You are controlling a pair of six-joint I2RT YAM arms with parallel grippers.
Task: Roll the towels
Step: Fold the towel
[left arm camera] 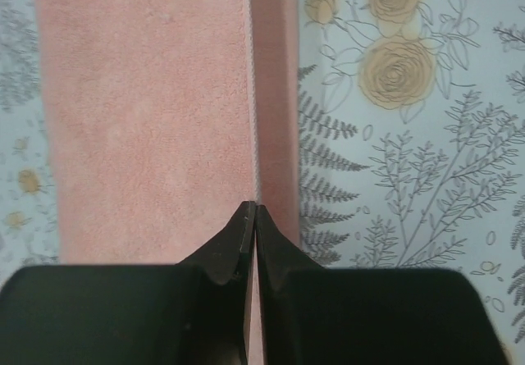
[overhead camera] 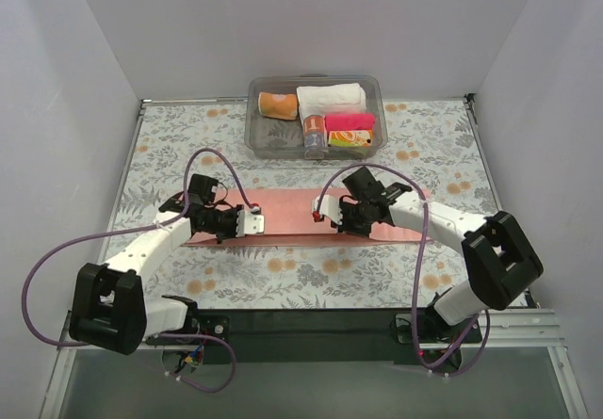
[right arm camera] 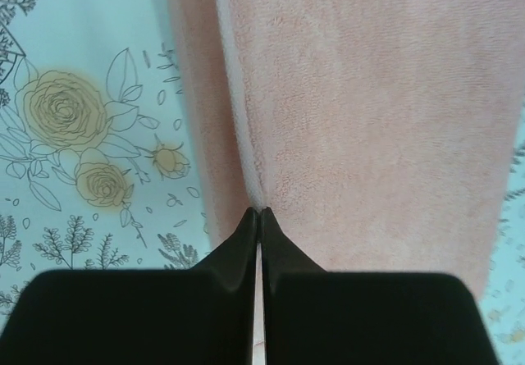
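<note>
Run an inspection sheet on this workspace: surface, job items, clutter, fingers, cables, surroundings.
Surface: floral tablecloth, flat, no spills seen.
Job's things: pink towel folded into a long strip across the middle, not yet rolled; small patterned cloth sits in the bin.
Clutter: clear bin at the far edge, holding an orange roll, white roll and hot-pink roll.
Grippers: left gripper and right gripper both have fingers shut, tips at the towel's fold seam; whether a layer is pinched cannot be told.
Cables: purple cables loop over each arm, clear of the towel.
Surroundings: white walls on three sides; otherwise nothing seen.
</note>
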